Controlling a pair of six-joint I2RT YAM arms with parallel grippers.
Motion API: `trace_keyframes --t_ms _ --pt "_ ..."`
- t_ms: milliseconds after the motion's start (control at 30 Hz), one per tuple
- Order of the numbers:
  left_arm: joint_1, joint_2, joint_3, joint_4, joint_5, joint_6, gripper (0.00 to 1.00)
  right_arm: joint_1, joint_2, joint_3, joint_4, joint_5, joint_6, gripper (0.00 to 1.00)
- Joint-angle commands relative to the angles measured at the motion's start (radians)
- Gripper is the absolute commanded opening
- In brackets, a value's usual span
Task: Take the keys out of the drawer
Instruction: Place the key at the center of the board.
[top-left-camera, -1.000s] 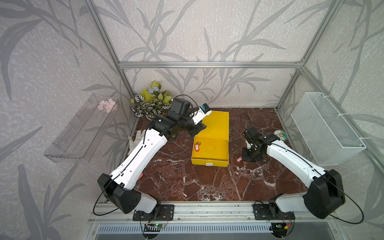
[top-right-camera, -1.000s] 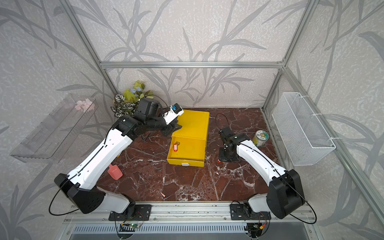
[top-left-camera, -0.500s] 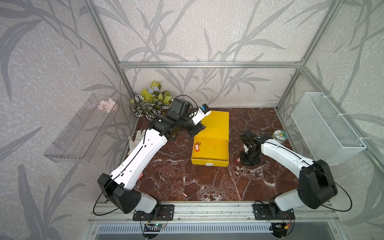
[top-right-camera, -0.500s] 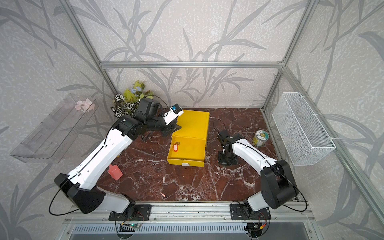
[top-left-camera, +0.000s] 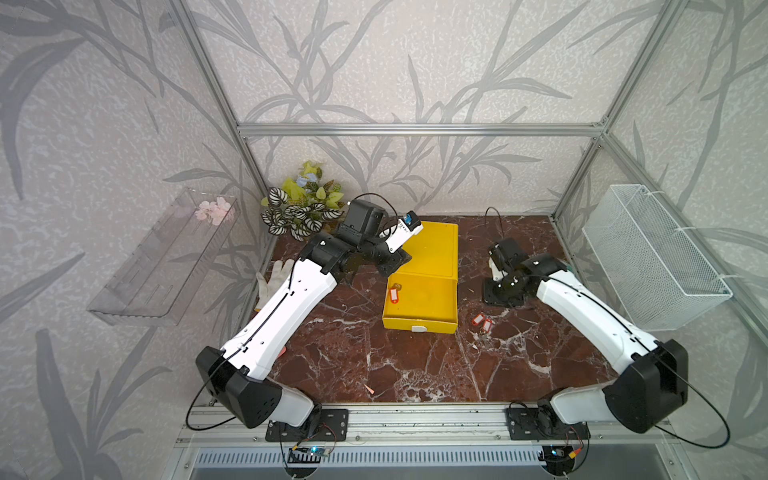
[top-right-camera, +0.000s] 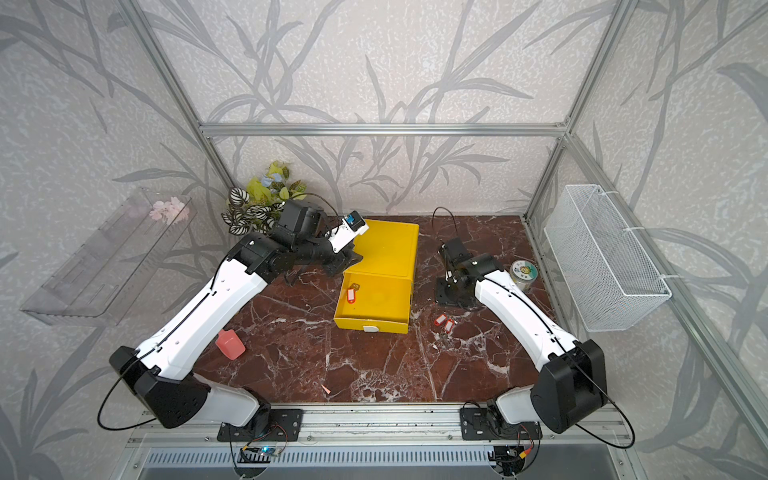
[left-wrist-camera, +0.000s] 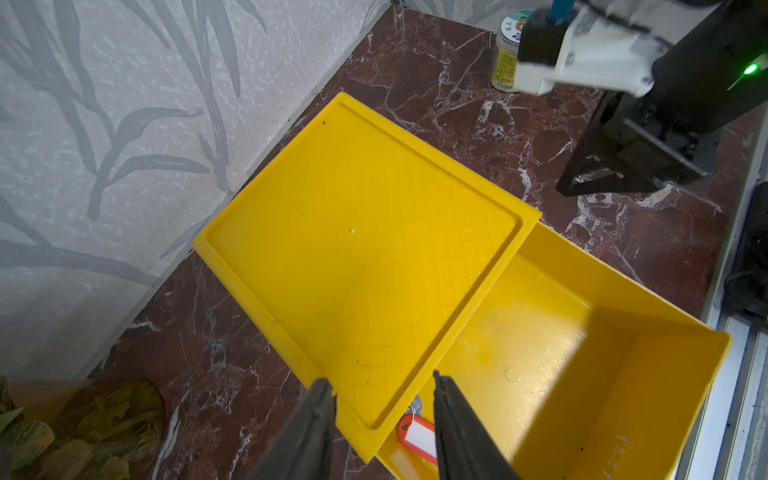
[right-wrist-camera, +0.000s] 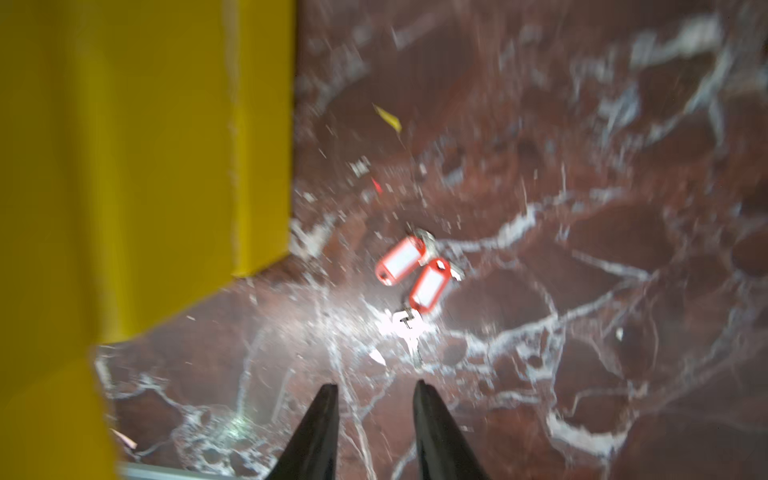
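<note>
The yellow drawer (top-left-camera: 419, 326) (top-right-camera: 374, 323) stands pulled out of its box toward the front. One of the keys, with a red tag (top-left-camera: 394, 293) (top-right-camera: 352, 294) (left-wrist-camera: 415, 434), lies in its back left corner. Two more red-tagged keys (top-left-camera: 481, 321) (top-right-camera: 444, 321) (right-wrist-camera: 411, 272) lie side by side on the marble, right of the drawer. My right gripper (top-left-camera: 500, 293) (right-wrist-camera: 375, 384) hovers open and empty just behind them. My left gripper (top-left-camera: 392, 264) (left-wrist-camera: 379, 380) is open, its fingers straddling the box top's left front corner, above the drawer's key.
A jar (top-right-camera: 523, 274) stands at the right, behind my right arm. A white wire basket (top-left-camera: 648, 257) hangs on the right wall and a clear shelf (top-left-camera: 166, 257) on the left. A plant (top-left-camera: 303, 208), a white glove (top-left-camera: 272, 278) and a pink block (top-right-camera: 230, 344) sit at the left.
My right gripper has opened from shut, left a red-tagged key on the marble beside the other one, and lifted back a little. The left arm has not moved.
</note>
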Motion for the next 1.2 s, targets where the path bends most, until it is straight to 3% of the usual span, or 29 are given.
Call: trace_keyframes --t_ms 0,200,300,500,667,833,1167 --pt "-0.020 0.007 0.049 -0.084 -0.065 -0.108 0.42 -0.003 0.025 0.175 0.082 -0.039 -0.089 0.34" --pt "-0.098 0.110 0.234 -0.323 -0.161 -0.228 0.42 -0.003 0.284 0.584 -0.084 -0.162 -0.175 0.33" --pt "-0.127 0.180 0.356 -0.462 -0.211 -0.293 0.39 -0.003 0.349 0.698 -0.131 -0.183 -0.188 0.33" --pt "-0.173 0.292 0.465 -0.594 -0.276 -0.406 0.28 -0.003 0.288 0.611 -0.060 -0.195 -0.200 0.31" --pt "-0.204 0.310 0.443 -0.593 -0.396 -0.509 0.29 -0.003 0.269 0.571 -0.008 -0.226 -0.165 0.31" --pt "-0.224 0.316 0.412 -0.590 -0.424 -0.573 0.30 -0.002 0.277 0.586 0.031 -0.274 -0.161 0.31" --pt "-0.232 0.384 0.451 -0.623 -0.435 -0.641 0.30 0.024 0.404 0.705 -0.144 -0.290 -0.260 0.36"
